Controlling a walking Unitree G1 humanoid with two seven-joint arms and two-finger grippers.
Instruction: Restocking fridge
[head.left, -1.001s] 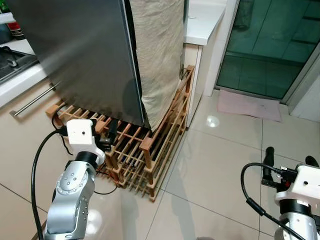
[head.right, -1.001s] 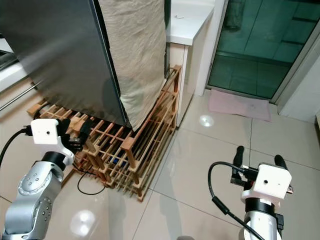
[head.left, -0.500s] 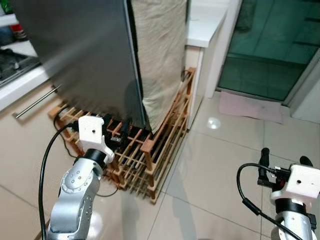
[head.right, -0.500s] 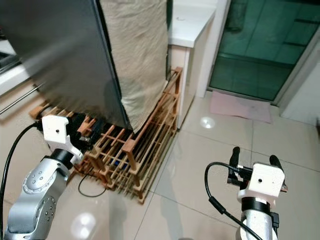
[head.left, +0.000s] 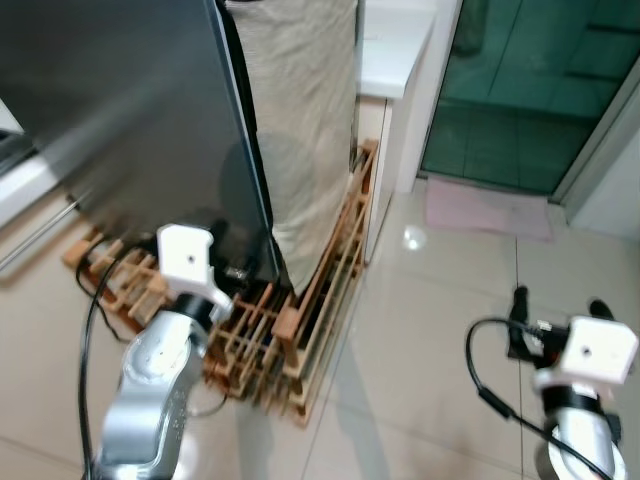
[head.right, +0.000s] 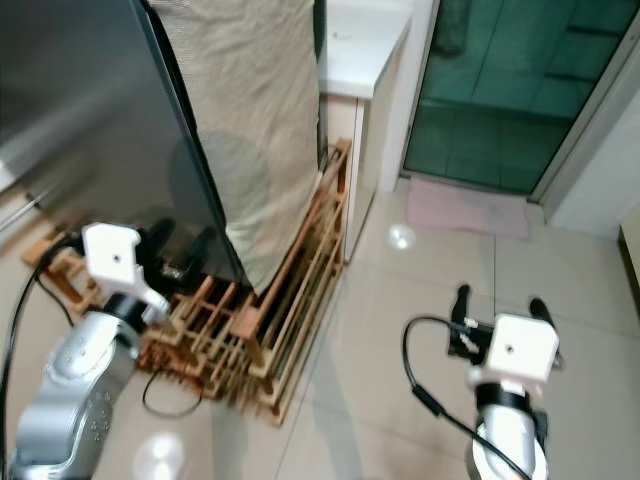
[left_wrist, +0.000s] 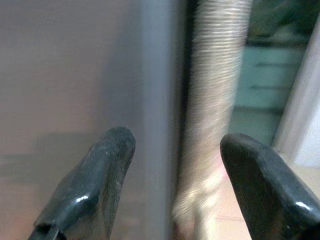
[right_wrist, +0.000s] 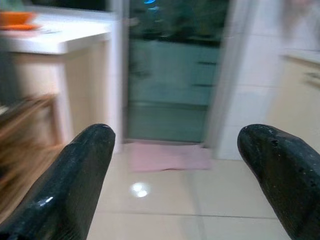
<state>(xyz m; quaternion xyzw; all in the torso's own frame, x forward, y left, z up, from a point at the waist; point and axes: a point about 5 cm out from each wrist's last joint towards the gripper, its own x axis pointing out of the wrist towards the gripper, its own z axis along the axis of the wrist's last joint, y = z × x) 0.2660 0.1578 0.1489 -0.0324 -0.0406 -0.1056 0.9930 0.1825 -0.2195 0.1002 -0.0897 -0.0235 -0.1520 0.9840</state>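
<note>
Reaching low, left gripper hangs with jaws apart at the fridge door's edge, likely to pull it. Right gripper, jaws apart, idles over floor. Cloth drapes the fridge's side; wooden rack lifts it.

Two silver metal arms, rounded casings with small dark screw holes at the joints. Left arm beside the wooden rack, capped by a white boxy wrist housing with one small dark dot on its face. Thick black cable looping off it. Right arm well away from the rack, same white box, same looping black cable. Left gripper: two long glossy black fingers with rounded tips, set apart. Right gripper: same fingers, spread wide.
</note>
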